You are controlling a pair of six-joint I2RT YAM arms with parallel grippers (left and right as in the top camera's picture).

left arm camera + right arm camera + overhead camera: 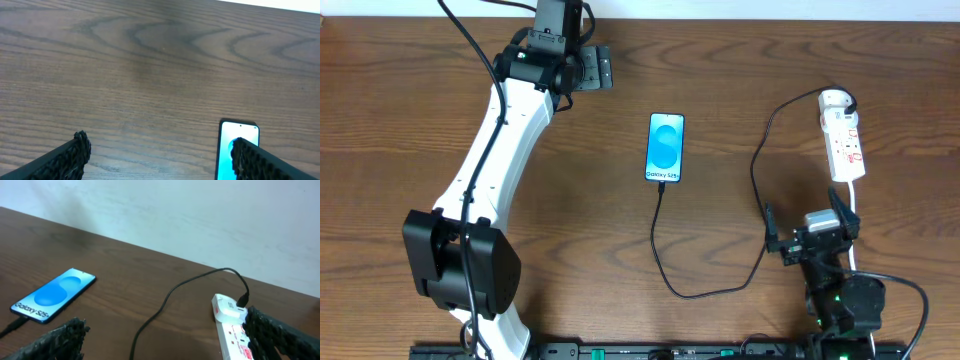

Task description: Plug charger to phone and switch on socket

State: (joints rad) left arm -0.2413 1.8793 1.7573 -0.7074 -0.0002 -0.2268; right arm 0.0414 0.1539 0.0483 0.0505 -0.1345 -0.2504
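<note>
left gripper is held outstretched near the phone, jaws spread | right gripper is held folded near the socket, jaws spread

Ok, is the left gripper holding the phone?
No, the left gripper is open with nothing between its fingers, and the phone lies flat on the table beside it.
</note>
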